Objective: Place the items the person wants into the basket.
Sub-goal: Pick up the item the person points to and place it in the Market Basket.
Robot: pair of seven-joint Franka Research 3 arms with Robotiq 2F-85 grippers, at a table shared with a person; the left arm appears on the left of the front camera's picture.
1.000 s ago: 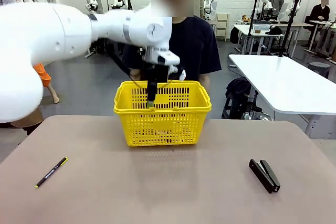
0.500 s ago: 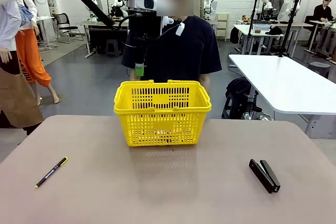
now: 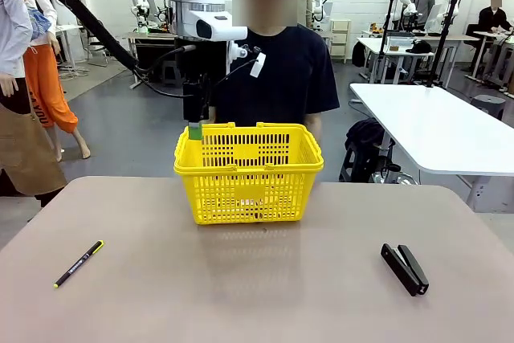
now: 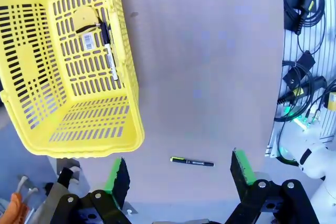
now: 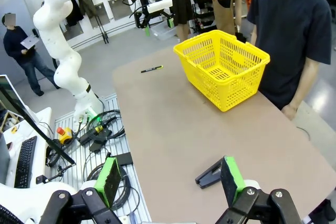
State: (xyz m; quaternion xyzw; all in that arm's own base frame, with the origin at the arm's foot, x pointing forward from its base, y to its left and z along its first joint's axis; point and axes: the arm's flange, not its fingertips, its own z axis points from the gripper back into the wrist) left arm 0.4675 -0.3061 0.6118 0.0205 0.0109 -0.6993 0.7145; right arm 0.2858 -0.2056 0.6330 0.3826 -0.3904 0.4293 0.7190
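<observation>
The yellow basket (image 3: 249, 170) stands at the table's far middle, in front of the person (image 3: 277, 70) in a dark T-shirt. Looking down from the left wrist, the basket (image 4: 63, 114) holds a white marker with a black cap (image 4: 108, 51) beside a yellow tape measure (image 4: 84, 18); I cannot make out a utility knife among them. My left gripper (image 3: 195, 122) hangs open and empty to the left of the basket; in its own view the left gripper (image 4: 178, 174) is high above the table. My right gripper (image 5: 170, 179) is open and empty, high over the near right side.
A black pen with a yellow tip (image 3: 79, 263) lies near the table's front left, also seen as the pen (image 4: 191, 162) from the left wrist. A black stapler (image 3: 404, 268) lies front right. Cables and a robot base (image 5: 79, 103) sit off the table's near edge.
My left gripper has come up out of the basket and swung to the left, and is now high up beside the basket. Nothing on the table has moved.
</observation>
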